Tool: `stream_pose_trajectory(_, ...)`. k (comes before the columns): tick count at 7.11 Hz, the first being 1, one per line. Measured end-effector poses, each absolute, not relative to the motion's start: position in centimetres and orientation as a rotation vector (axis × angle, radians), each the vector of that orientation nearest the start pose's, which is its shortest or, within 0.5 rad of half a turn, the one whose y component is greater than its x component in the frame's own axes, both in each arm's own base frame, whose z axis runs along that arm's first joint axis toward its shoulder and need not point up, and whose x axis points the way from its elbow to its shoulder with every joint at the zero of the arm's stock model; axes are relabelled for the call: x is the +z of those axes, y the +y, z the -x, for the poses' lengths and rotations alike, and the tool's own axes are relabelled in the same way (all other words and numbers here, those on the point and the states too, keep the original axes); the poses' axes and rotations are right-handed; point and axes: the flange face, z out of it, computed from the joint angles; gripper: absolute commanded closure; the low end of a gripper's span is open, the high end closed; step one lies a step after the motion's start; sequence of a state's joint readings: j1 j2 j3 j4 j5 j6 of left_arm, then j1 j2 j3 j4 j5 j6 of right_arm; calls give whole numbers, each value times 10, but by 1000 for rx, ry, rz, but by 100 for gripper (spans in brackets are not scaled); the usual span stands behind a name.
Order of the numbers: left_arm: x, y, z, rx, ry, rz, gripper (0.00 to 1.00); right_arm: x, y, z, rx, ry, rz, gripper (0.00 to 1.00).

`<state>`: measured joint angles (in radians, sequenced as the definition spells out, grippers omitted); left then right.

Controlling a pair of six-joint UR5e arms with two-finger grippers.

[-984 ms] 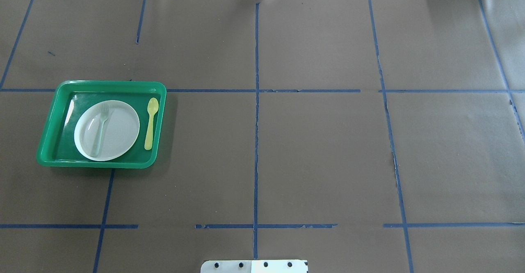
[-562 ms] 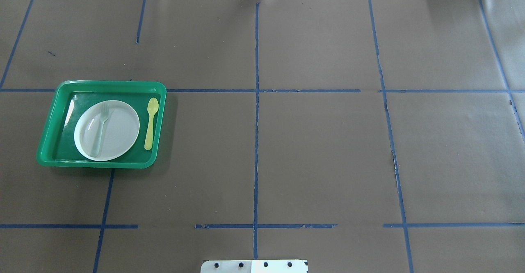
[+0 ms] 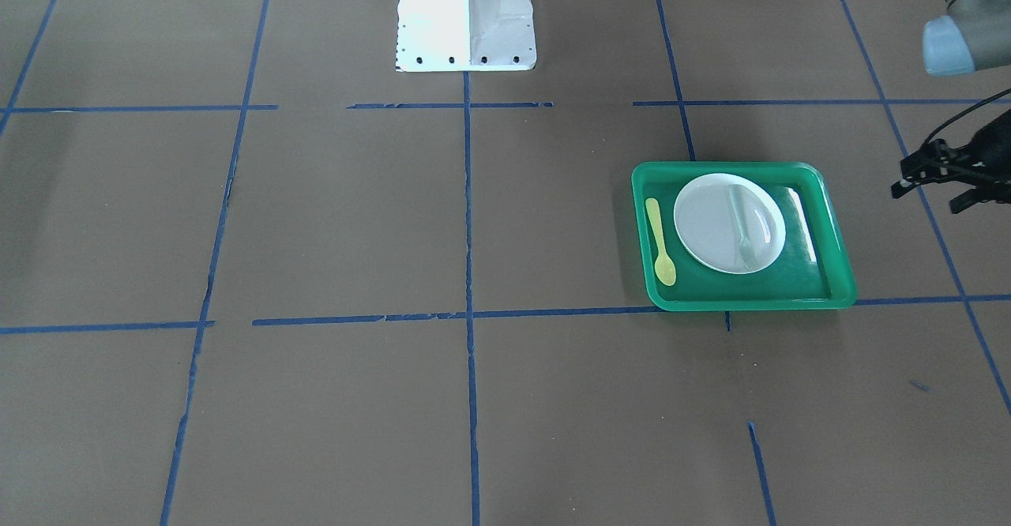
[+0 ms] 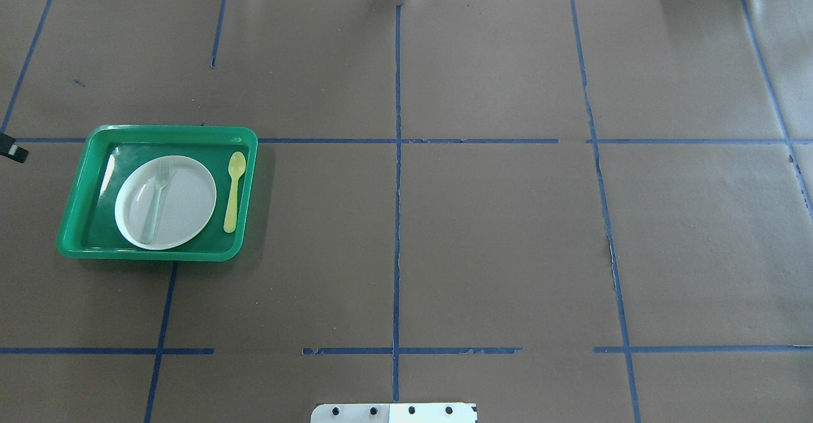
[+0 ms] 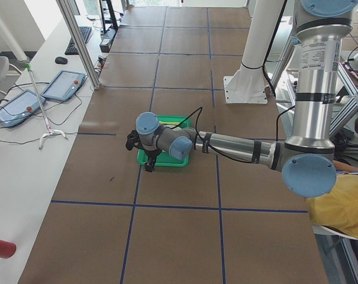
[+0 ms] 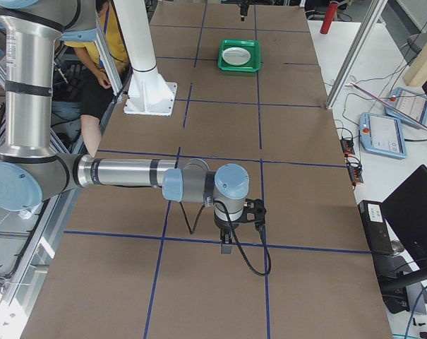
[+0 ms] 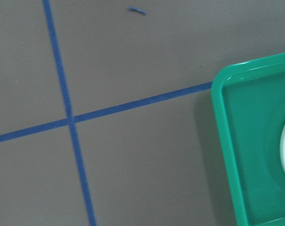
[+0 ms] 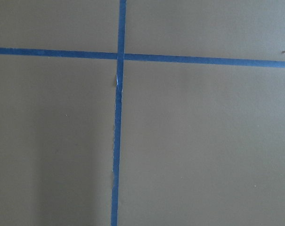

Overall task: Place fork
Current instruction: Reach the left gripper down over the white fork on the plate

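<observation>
Near the tray [image 3: 742, 302], the left hand [image 3: 926, 199] hangs open, empty.

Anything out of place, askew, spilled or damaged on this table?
Nothing is spilled or broken. The fork lies flat on the plate, with the spoon beside the plate in the tray. The only flaw: the blue tape line on the right half of the table is ragged and gapped in places.

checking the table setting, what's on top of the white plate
Only the fork lies on the plate, tines away from the robot. The yellow spoon lies beside it on the green tray. The tray floor under the plate is covered.
</observation>
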<state>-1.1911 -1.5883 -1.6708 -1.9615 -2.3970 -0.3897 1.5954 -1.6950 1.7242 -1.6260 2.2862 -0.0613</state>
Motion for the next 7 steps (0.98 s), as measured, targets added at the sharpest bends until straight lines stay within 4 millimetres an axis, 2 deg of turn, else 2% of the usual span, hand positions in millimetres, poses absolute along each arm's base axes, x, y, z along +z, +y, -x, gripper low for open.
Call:
stream_pose_trajectory(2,522,-496,-206,179,964,-117,9,650,-435,-79,-26,-716,-6,0)
stream_pose_trajectory(4,501,-494,-260,176,937,-125,10,651,-435,-79,-26,-716,-6,0)
stream_pose_trajectory(5,498,-492,-280,178,918,-129,11,651,-435,-79,-26,-716,-6,0)
stream_pose_trajectory(7,503,-491,-304,154,895,-103,15,651,-435,-79,-26,-717,-6,0)
